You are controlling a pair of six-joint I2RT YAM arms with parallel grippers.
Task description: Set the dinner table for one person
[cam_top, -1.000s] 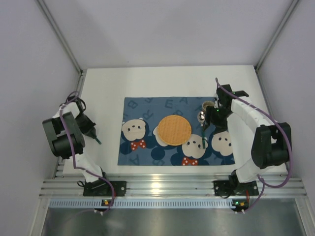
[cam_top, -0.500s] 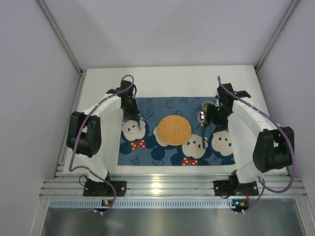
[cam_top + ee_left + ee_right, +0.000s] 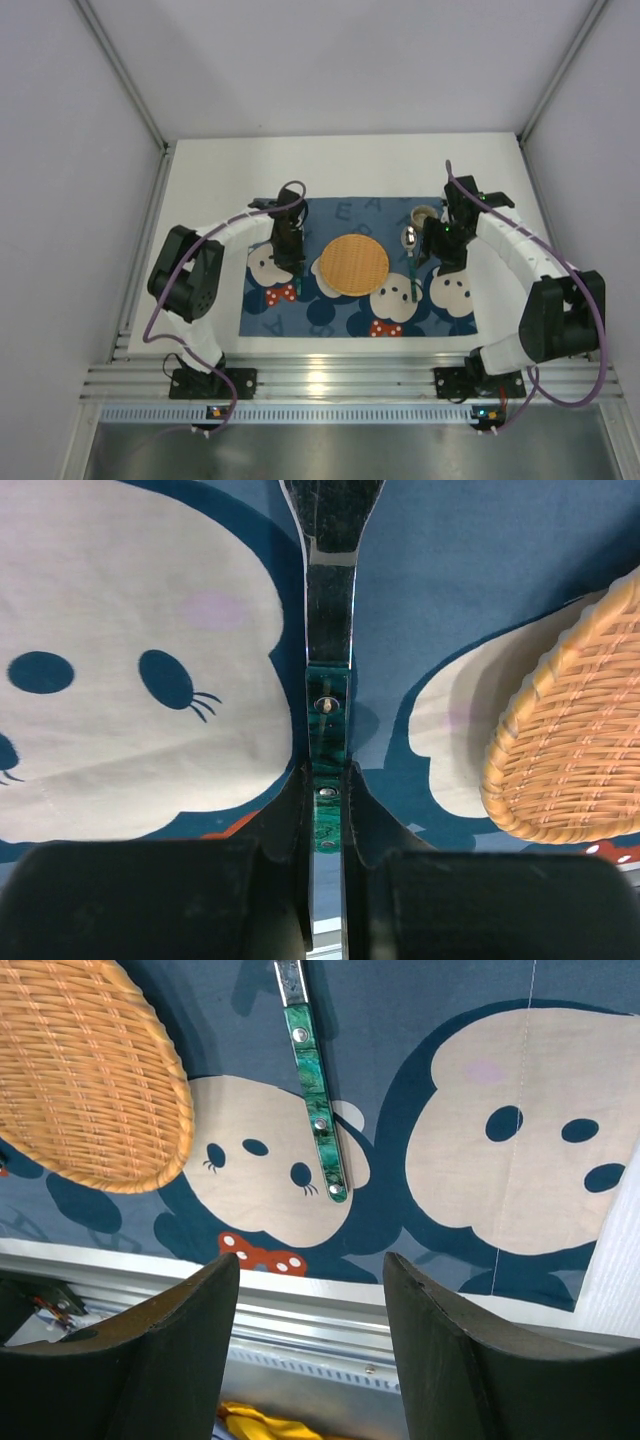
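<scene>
Left gripper (image 3: 325, 780) pinches a green-handled utensil (image 3: 329, 695) (head cropped) over the mat (image 3: 470, 570), beside the wicker plate (image 3: 570, 750). Right gripper (image 3: 310, 1265) hangs half-open, empty, above a spoon (image 3: 316, 1110).

I see blue bear-print placemat (image 3: 300, 315). Round wicker plate (image 3: 353, 264) lies at its middle. Green-handled spoon (image 3: 316, 1100) lies just right of plate, bowl toward far edge. Small cup (image 3: 423, 213) stands beyond spoon. Second green-handled utensil (image 3: 329, 630) is left of plate.
</scene>
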